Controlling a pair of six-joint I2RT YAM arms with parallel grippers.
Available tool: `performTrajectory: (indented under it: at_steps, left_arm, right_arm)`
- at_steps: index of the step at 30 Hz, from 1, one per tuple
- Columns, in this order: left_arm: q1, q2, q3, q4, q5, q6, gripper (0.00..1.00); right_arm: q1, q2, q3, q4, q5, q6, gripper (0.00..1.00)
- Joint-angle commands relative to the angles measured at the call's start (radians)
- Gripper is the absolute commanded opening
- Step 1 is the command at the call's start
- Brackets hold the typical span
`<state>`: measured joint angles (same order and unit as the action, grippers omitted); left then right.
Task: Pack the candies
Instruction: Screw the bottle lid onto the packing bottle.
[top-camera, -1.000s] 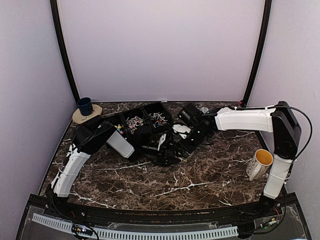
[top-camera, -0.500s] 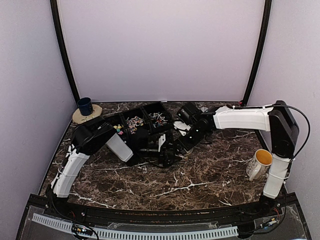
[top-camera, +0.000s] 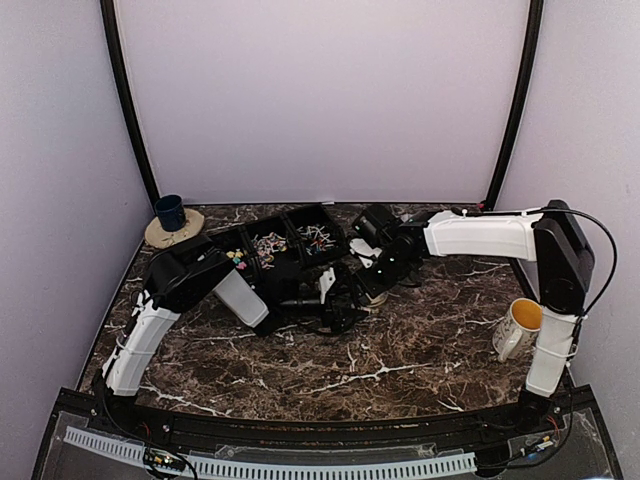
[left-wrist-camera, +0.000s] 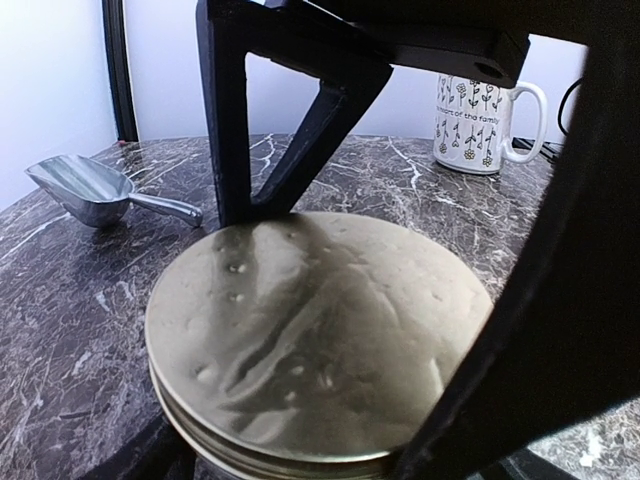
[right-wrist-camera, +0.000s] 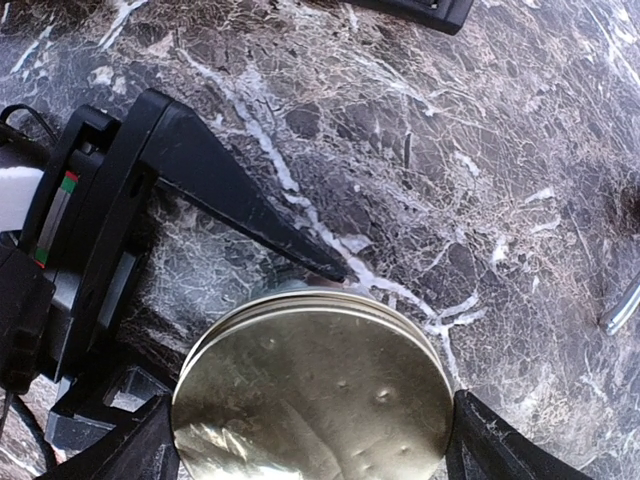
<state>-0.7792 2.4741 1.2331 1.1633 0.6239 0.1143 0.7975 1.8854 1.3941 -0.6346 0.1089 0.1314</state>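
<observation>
Below the lid (right-wrist-camera: 315, 380), the left gripper (left-wrist-camera: 335, 335) is around the jar's body; the right gripper (right-wrist-camera: 312, 440) straddles the same lid — pressing or only beside, I cannot tell. Farther back, the candies (top-camera: 268, 243) lie in the tray (top-camera: 289, 243) — close together.

Dark white-veined marble worktop (top-camera: 400, 370): black divided tray (top-camera: 318, 209) at the far edge, gold-lidded jar (left-wrist-camera: 320, 330) around the middle, white mug (top-camera: 512, 338) by the right edge.
</observation>
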Motion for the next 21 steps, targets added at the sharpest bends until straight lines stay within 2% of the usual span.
performTrajectory:
  at_steps: [1,4,6,21]
  left_arm:
    - [-0.002,0.104,-0.061,-0.27,-0.116,0.045,0.85]
    - [-0.002,0.104,-0.061,-0.267,-0.112,0.045,0.85]
    - [-0.002,0.105,-0.061,-0.267,-0.11,0.045,0.85]
    - [-0.002,0.109,-0.057,-0.27,-0.11,0.041,0.85]
  right_arm:
    - [-0.001,-0.003,-0.01,-0.013,-0.01,0.016,0.91]
    - [0.0,-0.015,-0.022,-0.015,-0.015,0.01,0.92]
    - [0.0,-0.017,-0.027,-0.018,-0.025,0.007,0.98]
    - [0.002,-0.07,-0.073,-0.02,-0.041,0.008,1.0]
